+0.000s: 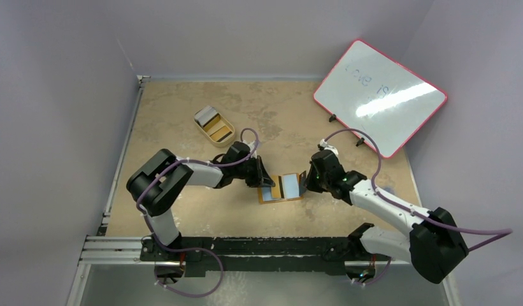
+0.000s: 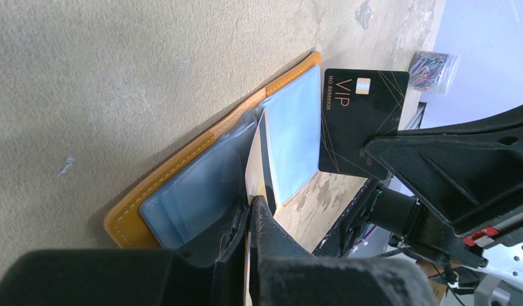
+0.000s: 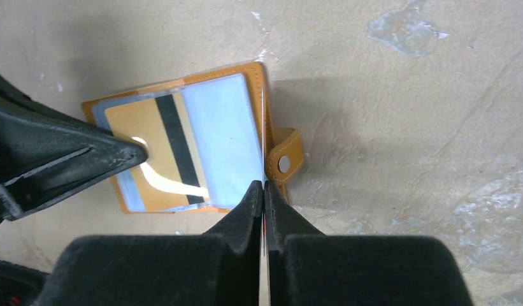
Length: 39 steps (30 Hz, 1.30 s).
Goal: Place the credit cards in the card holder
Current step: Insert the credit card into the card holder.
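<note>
Reaching in from left and right toward the card holder (image 3: 227, 127) lying open at frame centre, pinching a gold card (image 3: 150, 146) tight in the left gripper (image 2: 253, 205) over it, clamping a black card (image 2: 360, 121) on edge in the right gripper (image 3: 264, 188) by the snap (image 3: 283, 164).

The black card (image 2: 364, 121) pinched in the right gripper (image 2: 375, 148) carries large, thin gold letters "VIP" on the part that sticks out beyond the fingertips. Along the card's side away from those fingertips, parallel to the big letters, runs a small gold line: "NO" and a row of digits, mostly eights, the last ones too small to be sure of. Well beyond the right gripper, on its outer side, the whiteboard (image 1: 379, 95) bears faint handwriting that seems to begin "Love is"; glare washes out the rest
</note>
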Available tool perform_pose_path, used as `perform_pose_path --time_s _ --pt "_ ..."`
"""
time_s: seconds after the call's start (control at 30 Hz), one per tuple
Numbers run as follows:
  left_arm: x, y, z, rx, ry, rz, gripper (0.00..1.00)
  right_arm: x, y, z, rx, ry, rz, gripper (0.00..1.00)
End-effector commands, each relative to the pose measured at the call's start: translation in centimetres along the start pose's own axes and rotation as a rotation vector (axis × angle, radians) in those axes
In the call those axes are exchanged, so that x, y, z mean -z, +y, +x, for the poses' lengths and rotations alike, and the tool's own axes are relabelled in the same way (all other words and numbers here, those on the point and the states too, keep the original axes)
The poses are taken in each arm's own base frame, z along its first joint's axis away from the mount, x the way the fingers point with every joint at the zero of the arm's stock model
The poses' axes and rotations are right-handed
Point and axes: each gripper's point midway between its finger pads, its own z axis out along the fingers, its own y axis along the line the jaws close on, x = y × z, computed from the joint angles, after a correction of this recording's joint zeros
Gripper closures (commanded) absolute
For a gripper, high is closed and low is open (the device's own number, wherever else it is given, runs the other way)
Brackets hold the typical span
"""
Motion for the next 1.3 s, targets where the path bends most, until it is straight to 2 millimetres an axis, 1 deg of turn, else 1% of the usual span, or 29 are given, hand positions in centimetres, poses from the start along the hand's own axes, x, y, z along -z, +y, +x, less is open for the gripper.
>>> perform_pose_path --time_s 0.0,0.13,0.4,0.57,0.73,0.9,0.93,1.03,1.1,1.2,1.27 --pt "-0.4 0.1 -0.8 0.032 -0.064 0.008 1.0 -0.2 -1.2 -0.9 -0.004 -0.038 0.083 1.0" --pt "-0.6 0.2 -0.8 0.053 -0.078 0.014 1.0 -0.4 -1.3 -0.9 -0.004 -0.035 0.09 1.0" --pt "-1.7 -0.8 -0.3 0.042 -0.081 0.046 1.0 -0.3 -1.3 -0.8 -0.005 -0.037 0.085 1.0" --pt "-2.1 -0.5 0.2 0.02 -0.062 0.026 1.0 -0.3 -1.1 -0.6 -0.008 -0.032 0.068 1.0" --pt "-2.0 0.6 0.0 -0.025 -0.045 -0.065 1.0 -0.3 -0.7 -0.1 -0.009 -0.013 0.04 1.0" --pt "-2.5 -0.3 -0.2 -0.037 -0.06 -0.069 1.0 -0.2 -0.5 -0.3 -0.015 -0.018 0.031 1.0" --pt "-2.6 -0.5 -0.3 -0.041 -0.069 -0.073 0.99 -0.2 -0.5 -0.3 -0.015 -0.02 0.034 1.0" --pt "-2.4 -0.7 -0.6 -0.047 -0.085 -0.077 0.91 0.1 -0.3 -0.8 -0.023 -0.029 0.04 1.0" --pt "-2.1 -0.4 -0.8 -0.067 -0.097 -0.111 0.86 0.6 -0.1 -1.1 -0.029 -0.029 0.042 1.0" --pt "-1.3 -0.7 -1.3 -0.094 -0.117 -0.136 0.78 1.3 0.1 -1.6 -0.019 -0.035 0.041 1.0" --pt "-1.0 -1.2 -1.5 -0.093 -0.125 -0.126 0.75 1.4 0.1 -1.8 -0.016 -0.045 0.04 1.0"
